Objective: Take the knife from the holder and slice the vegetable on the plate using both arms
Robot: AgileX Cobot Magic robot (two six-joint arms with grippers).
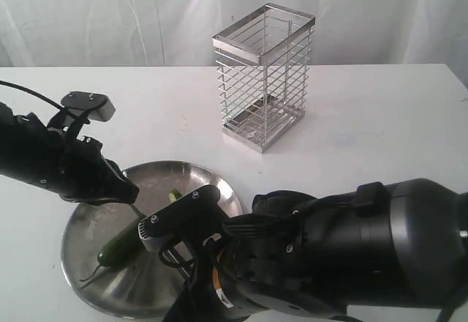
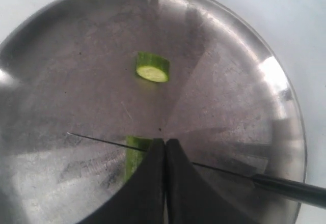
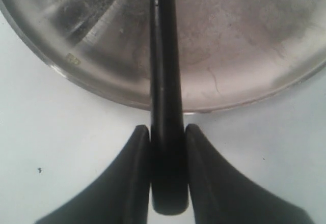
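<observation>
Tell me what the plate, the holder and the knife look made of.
Plate: probably brushed stainless steel; dull grey, streaky reflections, fine scratches. Holder: shiny silver metal wire, thin horizontal bars under a flat rim. Knife: smooth black handle, plastic or coated metal, cannot tell which; blade thin and dark.

In the exterior view the right arm fills the lower right, runs off the bottom and right edges, and covers the plate's lower-right part. The left arm is cut off by the left edge. In the left wrist view, closed fingers hide most of the vegetable, and the knife runs out of frame.
</observation>
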